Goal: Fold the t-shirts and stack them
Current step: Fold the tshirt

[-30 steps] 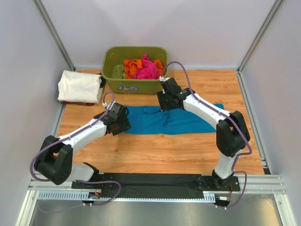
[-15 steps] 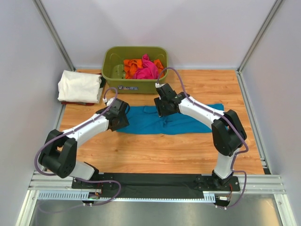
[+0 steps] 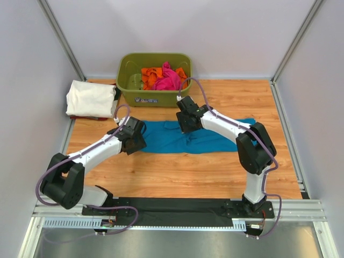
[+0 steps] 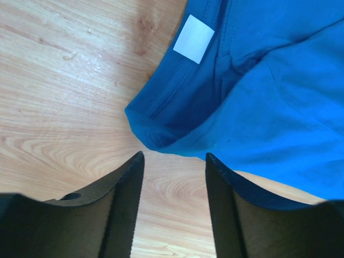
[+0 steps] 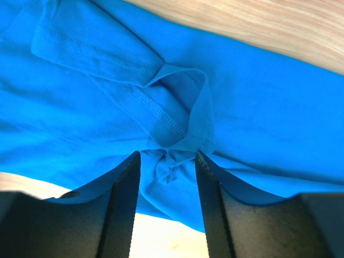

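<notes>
- Teal shirt (image 3: 166,141) lies flat mid-table (image 3: 188,172) as a long band running left to right.
- Left gripper (image 3: 137,141) sits at the band's left end and right gripper (image 3: 185,124) at its far edge, near the middle.
- Left wrist view: left gripper (image 4: 174,156) has its jaws moderately apart, with bare wood in the gap. Nothing is held.
- The shirt's (image 4: 279,107) folded corner lies just beyond the fingertips (image 4: 135,164), apart from them. A white label (image 4: 193,38) shows inside the collar.
- Right wrist view: right gripper (image 5: 167,161) is down on the shirt (image 5: 80,107), jaws part-way apart.
- A small pucker of cloth is bunched between the fingertips (image 5: 131,166), below a hemmed fold. I cannot tell whether it is pinched or only lies in the gap.
- Olive tub (image 3: 154,97) stands at the far edge and holds a pink shirt (image 3: 167,79) and an orange shirt (image 3: 151,75), both crumpled.
- White shirt (image 3: 90,98) lies folded at the far left, beside the tub and well apart from the teal one.
</notes>
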### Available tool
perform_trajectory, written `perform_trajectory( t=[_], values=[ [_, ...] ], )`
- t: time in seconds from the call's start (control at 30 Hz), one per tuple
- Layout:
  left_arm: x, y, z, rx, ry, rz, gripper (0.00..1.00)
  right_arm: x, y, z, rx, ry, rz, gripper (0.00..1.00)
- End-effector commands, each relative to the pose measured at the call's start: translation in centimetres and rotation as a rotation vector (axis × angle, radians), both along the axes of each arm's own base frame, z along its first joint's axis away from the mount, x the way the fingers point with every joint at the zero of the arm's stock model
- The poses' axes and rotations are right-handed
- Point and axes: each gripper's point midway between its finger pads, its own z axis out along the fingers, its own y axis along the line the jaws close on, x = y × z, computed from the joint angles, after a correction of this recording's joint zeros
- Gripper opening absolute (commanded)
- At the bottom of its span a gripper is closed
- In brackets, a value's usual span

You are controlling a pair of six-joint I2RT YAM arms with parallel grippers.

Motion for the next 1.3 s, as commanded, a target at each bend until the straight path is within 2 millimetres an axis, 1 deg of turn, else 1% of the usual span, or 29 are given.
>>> perform_trajectory(
  t=[0.0, 0.07, 0.17, 0.2, 0.27, 0.3, 0.37, 0.4, 0.47, 0.57, 0.73, 0.8, 0.9, 0.93, 0.97, 1.0, 1.03, 1.07, 1.13, 1.17, 1.2, 1.23, 1.27],
  values=[
    [0.3, 0.2, -1.2, -0.013, 0.009, 0.075, 0.55, 2.0, 0.9, 1.3, 0.026, -0.066, -0.012, 0.45],
    [0.3, 0.6, -1.6, 0.002, 0.005, 0.102, 0.54, 2.3, 0.9, 1.4, 0.02, -0.078, -0.013, 0.44],
    [0.4, 1.2, -1.7, 0.011, -0.018, 0.14, 0.49, 2.5, 0.8, 1.7, 0.011, -0.09, -0.012, 0.41],
    [0.2, 1.4, -1.9, 0.017, -0.018, 0.15, 0.43, 2.6, 0.7, 1.7, 0.008, -0.092, -0.014, 0.41],
    [-0.2, 2.1, -2.0, 0.028, -0.017, 0.193, 0.36, 2.6, 0.5, 1.8, -0.001, -0.093, -0.016, 0.41],
    [-0.5, 2.7, -2.2, 0.048, -0.015, 0.212, 0.26, 2.7, 0.4, 1.8, -0.002, -0.095, -0.017, 0.41],
    [-0.9, 3.1, -2.4, 0.052, -0.017, 0.242, 0.17, 2.7, 0.4, 1.8, -0.007, -0.096, -0.014, 0.4],
    [-1.0, 3.5, -2.4, 0.063, -0.018, 0.254, 0.08, 2.7, 0.3, 1.8, -0.009, -0.097, -0.018, 0.4],
    [-1.2, 3.7, -2.4, 0.066, -0.022, 0.271, 0.0, 2.8, 0.3, 1.8, -0.008, -0.098, -0.016, 0.39],
    [-1.6, 4.1, -2.6, 0.072, -0.021, 0.289, 0.0, 2.6, 0.6, 1.8, 0.004, -0.09, -0.009, 0.37],
    [-2.6, 5.0, -2.6, 0.083, -0.019, 0.339, 0.0, 2.6, 0.8, 1.3, 0.011, -0.084, 0.003, 0.36],
    [-2.7, 5.2, -2.5, 0.079, -0.032, 0.34, 0.0, 2.4, 1.4, 1.1, 0.032, -0.07, 0.031, 0.36],
    [-3.0, 5.4, -2.7, 0.088, -0.025, 0.343, 0.0, 1.8, 2.4, 1.5, 0.087, -0.061, 0.072, 0.38],
    [-3.0, 5.4, -2.9, 0.09, -0.018, 0.348, 0.0, 2.1, 2.9, 2.0, 0.116, -0.082, 0.086, 0.38],
    [-3.2, 5.5, -3.1, 0.091, -0.012, 0.351, 0.0, 1.3, 3.2, 1.5, 0.142, -0.062, 0.117, 0.4],
    [-3.2, 5.3, -3.2, 0.085, -0.006, 0.352, 0.0, 1.3, 3.5, 2.1, 0.157, -0.083, 0.136, 0.41],
    [-3.3, 5.3, -3.5, 0.083, 0.001, 0.354, 0.0, 1.3, 4.4, 2.6, 0.2, -0.107, 0.178, 0.42],
    [-3.3, 5.2, -3.6, 0.078, 0.002, 0.354, 0.0, 0.9, 4.5, 2.2, 0.206, -0.103, 0.202, 0.45],
    [-3.4, 5.1, -3.8, 0.072, 0.01, 0.357, 0.0, 1.4, 4.7, 1.9, 0.195, -0.125, 0.222, 0.46],
    [-3.5, 5.1, -3.9, 0.073, 0.014, 0.358, 0.0, 1.7, 4.4, 0.8, 0.162, -0.112, 0.215, 0.46],
    [-3.5, 5.1, -4.0, 0.072, 0.016, 0.36, 0.0, 2.0, 4.3, 0.7, 0.143, -0.109, 0.211, 0.45],
    [-3.5, 5.1, -3.9, 0.068, 0.013, 0.36, 0.0, 2.1, 4.3, 0.2, 0.128, -0.1, 0.216, 0.44],
    [-3.7, 5.2, -4.0, 0.073, 0.018, 0.361, 0.0, 2.7, 3.4, -0.9, 0.073, -0.103, 0.181, 0.42]
  ],
)
